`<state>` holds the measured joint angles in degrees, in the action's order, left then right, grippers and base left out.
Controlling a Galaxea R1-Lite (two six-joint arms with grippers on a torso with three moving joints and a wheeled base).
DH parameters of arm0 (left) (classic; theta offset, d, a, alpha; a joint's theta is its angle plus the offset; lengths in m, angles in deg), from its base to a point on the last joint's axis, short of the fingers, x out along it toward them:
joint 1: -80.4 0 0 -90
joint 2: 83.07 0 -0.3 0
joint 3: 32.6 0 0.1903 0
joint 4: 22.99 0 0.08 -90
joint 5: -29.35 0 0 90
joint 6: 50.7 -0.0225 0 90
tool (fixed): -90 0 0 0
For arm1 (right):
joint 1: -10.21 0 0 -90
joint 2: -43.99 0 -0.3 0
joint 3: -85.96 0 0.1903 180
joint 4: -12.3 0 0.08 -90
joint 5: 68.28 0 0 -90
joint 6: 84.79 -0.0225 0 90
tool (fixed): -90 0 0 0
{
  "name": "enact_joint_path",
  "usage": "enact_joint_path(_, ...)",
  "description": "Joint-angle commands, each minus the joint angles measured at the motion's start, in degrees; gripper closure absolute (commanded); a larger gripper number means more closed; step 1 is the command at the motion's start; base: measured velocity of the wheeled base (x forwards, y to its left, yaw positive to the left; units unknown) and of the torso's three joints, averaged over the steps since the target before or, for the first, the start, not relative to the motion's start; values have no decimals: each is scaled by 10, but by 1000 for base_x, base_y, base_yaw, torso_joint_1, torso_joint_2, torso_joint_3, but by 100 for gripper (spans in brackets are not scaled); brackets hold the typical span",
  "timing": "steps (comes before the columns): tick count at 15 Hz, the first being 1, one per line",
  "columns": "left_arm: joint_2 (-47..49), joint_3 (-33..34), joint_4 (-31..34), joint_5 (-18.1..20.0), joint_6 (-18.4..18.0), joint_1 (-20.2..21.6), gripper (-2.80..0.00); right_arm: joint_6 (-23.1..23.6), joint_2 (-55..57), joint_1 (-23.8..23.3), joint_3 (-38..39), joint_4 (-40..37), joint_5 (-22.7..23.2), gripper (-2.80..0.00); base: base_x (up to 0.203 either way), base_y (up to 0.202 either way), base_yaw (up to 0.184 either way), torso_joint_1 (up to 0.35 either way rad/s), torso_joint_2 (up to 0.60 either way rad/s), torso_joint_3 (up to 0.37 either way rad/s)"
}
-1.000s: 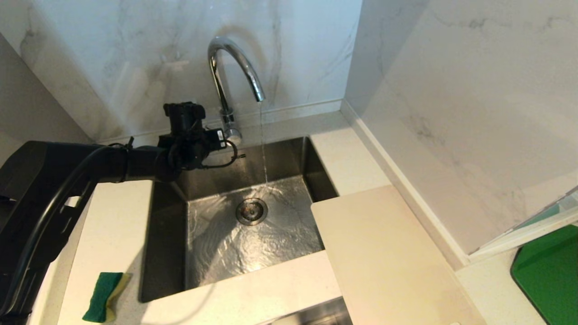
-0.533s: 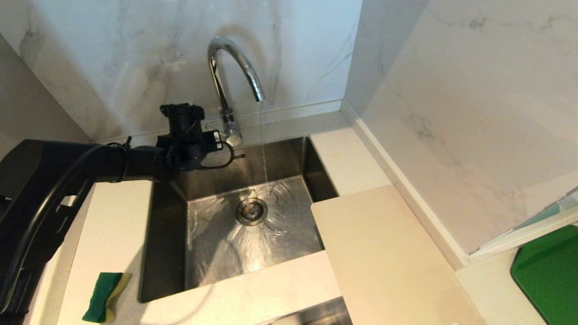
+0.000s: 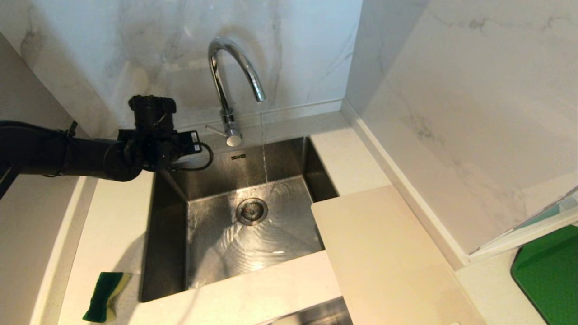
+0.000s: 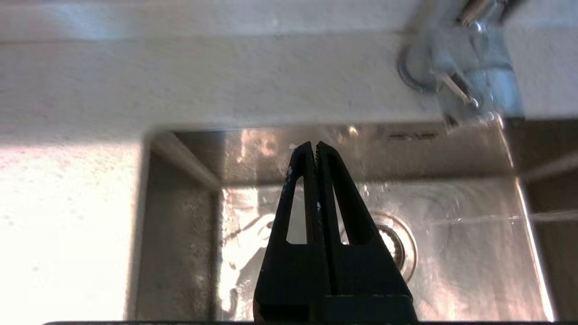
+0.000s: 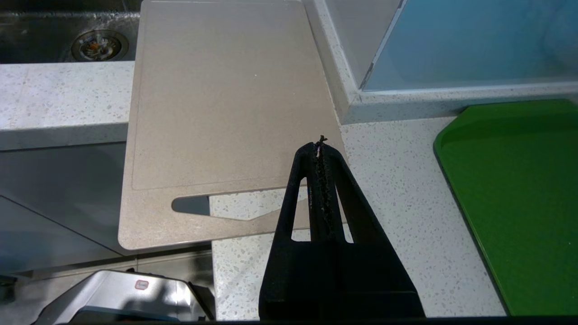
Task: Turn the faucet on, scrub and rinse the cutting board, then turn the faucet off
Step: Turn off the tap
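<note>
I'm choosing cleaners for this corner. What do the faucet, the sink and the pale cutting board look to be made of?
Faucet: polished chrome-look metal, mirror reflections along the arch. Sink: brushed stainless steel by its grey, streaky sheen under the water. Cutting board: probably matte plastic, thin and uniformly beige with a moulded border groove and slot handle.

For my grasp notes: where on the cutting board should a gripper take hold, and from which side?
Probably the cutting board at its slotted short edge, which juts past the counter's front. Coming from the front, jaws could close over the strip outside the slot handle, since the board lies flat elsewhere. The right gripper is nearest.
</note>
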<state>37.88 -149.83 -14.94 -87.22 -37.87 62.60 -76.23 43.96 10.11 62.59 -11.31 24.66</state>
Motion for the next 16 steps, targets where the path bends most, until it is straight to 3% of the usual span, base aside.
enact_joint_path(1, 22, -48, -3, -5, 9, -2, 0, 1, 0, 0, 1, 0, 1, 0, 0, 0, 0, 0, 0, 0)
enact_joint_path(5, 81, -137, 32, -12, 25, -5, 0, 4, 0, 0, 1, 0, 1, 0, 0, 0, 0, 0, 0, 0)
enact_joint_path(16, 52, -142, 84, -13, 26, -19, 0, 5, 0, 0, 1, 0, 1, 0, 0, 0, 0, 0, 0, 0)
